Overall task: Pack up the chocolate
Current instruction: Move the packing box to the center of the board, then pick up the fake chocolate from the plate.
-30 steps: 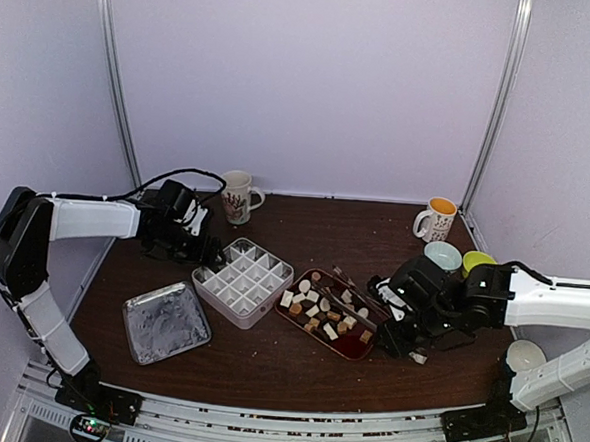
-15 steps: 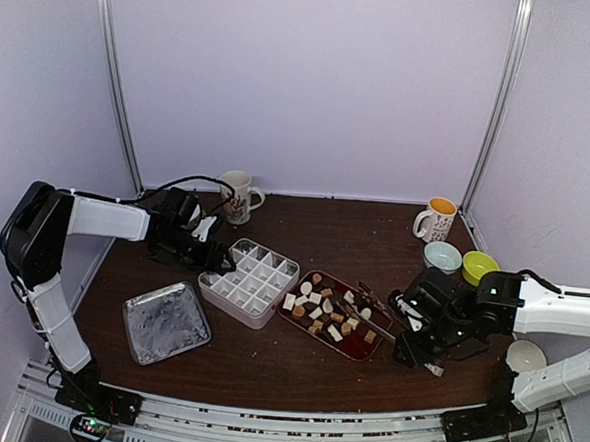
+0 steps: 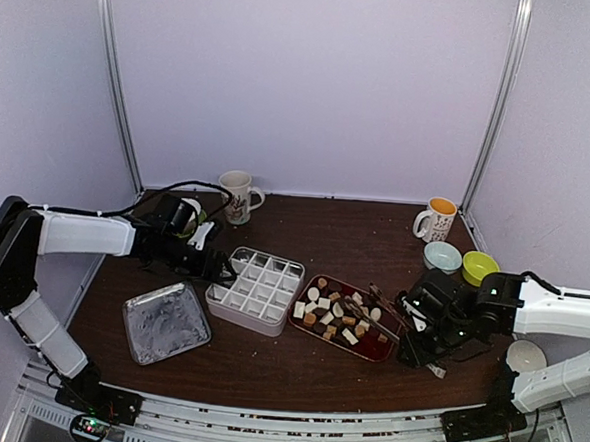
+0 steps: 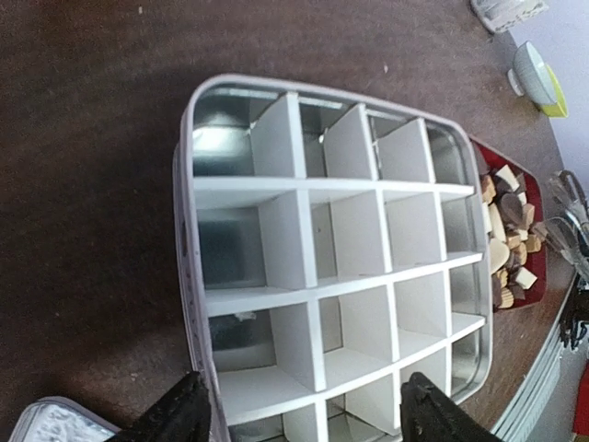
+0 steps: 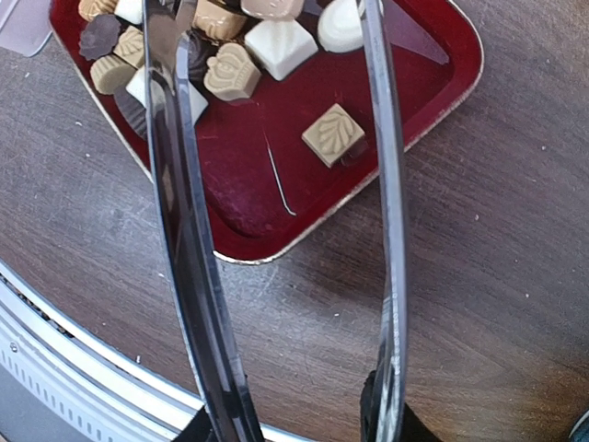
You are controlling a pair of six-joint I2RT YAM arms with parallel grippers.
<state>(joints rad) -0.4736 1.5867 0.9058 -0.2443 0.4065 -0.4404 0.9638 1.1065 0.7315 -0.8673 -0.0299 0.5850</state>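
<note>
Shifted right and slightly nearer versus a second ago: white divided box point(image 3: 256, 291), now just beside the red tray point(image 5: 267, 216), itself nudged right too. Reaching further out with the left arm; drawn back rightward with the right gripper point(image 3: 423, 331).

Left gripper point(image 3: 218, 268): spread wide at the box's left end. One finger point(image 4: 175, 416) just outside the wall, the other over the compartments. Not clamped on anything as far as visible; contact with the wall unclear.

Right gripper: closed around the handle end of the metal tongs point(image 5: 189, 239). Tong arms apart, over the tray's near right corner. Tan square piece point(image 5: 333, 133) between the arms in the wrist view, untouched.

Chocolate point(image 3: 334, 319): all on the red tray, loose heap of white, tan and dark pieces, mostly toward the box side.

Surface: dark brown wood-grain table point(image 3: 304, 232), a few pale specks near the tray. Silver foil-textured lid point(image 3: 166, 321) at near left, apart from the box. White patterned mug point(image 3: 237, 194) at back left. Mug with orange inside point(image 3: 436, 220) at back right, pale blue bowl point(image 3: 441, 256) and yellow-green bowl point(image 3: 478, 264) side by side just in front of it. White cup point(image 3: 524, 355) at far right, by the right arm.

Room: plain pale lilac walls on three sides, metal posts point(image 3: 118, 80) in the back corners, metal rail point(image 3: 293, 421) along the near table edge.
</note>
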